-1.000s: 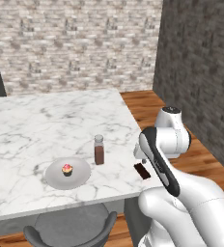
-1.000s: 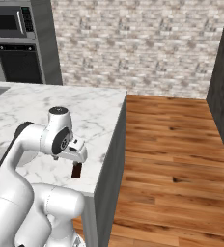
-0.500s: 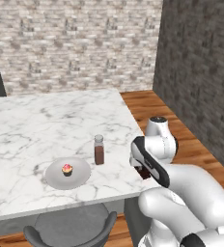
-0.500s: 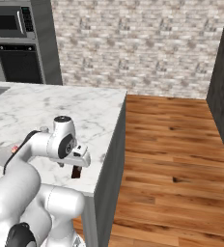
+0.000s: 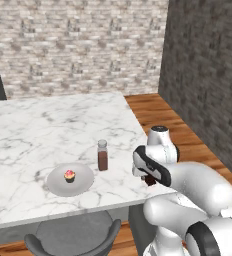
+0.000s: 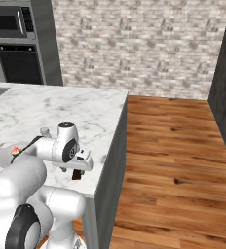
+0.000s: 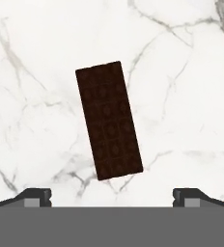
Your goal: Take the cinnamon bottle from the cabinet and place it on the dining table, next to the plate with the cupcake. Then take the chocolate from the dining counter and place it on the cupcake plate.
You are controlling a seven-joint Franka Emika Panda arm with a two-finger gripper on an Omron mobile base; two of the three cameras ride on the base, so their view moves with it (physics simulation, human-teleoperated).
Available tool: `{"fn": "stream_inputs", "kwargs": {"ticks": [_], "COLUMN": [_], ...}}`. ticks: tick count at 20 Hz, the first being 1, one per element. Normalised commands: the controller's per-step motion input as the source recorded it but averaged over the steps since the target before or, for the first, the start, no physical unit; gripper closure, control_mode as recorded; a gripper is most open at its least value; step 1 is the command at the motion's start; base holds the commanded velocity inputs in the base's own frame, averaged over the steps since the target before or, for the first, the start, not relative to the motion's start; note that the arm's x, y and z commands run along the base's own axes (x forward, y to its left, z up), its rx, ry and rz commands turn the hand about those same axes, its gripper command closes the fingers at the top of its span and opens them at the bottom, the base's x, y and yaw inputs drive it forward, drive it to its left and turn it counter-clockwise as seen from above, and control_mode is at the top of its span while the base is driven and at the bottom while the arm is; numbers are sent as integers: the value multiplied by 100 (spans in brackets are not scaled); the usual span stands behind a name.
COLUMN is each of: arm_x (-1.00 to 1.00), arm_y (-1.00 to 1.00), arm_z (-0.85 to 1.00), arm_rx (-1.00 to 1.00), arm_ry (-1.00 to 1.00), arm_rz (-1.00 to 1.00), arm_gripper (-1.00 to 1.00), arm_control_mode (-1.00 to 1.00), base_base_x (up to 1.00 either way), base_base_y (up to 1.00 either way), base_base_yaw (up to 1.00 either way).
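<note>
Arm has folded down since a second ago: elbow and wrist sit lower over the near right corner of the marble dining table point(image 5: 48, 125), hand now pointing straight down at the top. Cupcake, bottle and chocolate haven't shifted.

Table carries everything. Plate point(image 5: 83, 179) sits near the front edge, holds one cupcake point(image 5: 69, 175) with pink topping, nothing else on it. Cinnamon bottle point(image 5: 102, 155) stands upright just beside the plate, to its right, not touching.

Chocolate point(image 7: 108, 119) lies flat on the marble near the right edge, well apart from the plate, slightly skewed in the hand view; a dark sliver of it shows under the wrist in both base views.

Gripper point(image 7: 112, 198) hovers above the bar, fingers spread wide, tips clear of it on either side, nothing held.
</note>
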Motion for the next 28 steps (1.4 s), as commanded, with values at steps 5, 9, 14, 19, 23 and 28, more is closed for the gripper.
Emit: {"fn": "stream_inputs", "kwargs": {"ticks": [5, 9, 14, 19, 23, 28], "arm_x": [0, 0, 0, 0, -3, -20], "arm_y": [0, 0, 0, 0, 0, 0], "arm_z": [-35, -42, -45, -38, -44, -29], "arm_rx": [0, 0, 0, 0, 0, 0], "arm_ry": [0, 0, -1, -2, 0, 0], "arm_rz": [4, 3, 2, 0, 0, 1], "arm_gripper": [-100, -100, -100, -100, 100, 100], "arm_control_mode": [-100, -100, -100, -100, -100, -100], "base_base_x": [0, 0, 0, 0, 0, 0], "base_base_y": [0, 0, 0, 0, 0, 0], "base_base_yaw": [0, 0, 0, 0, 0, 0]}}
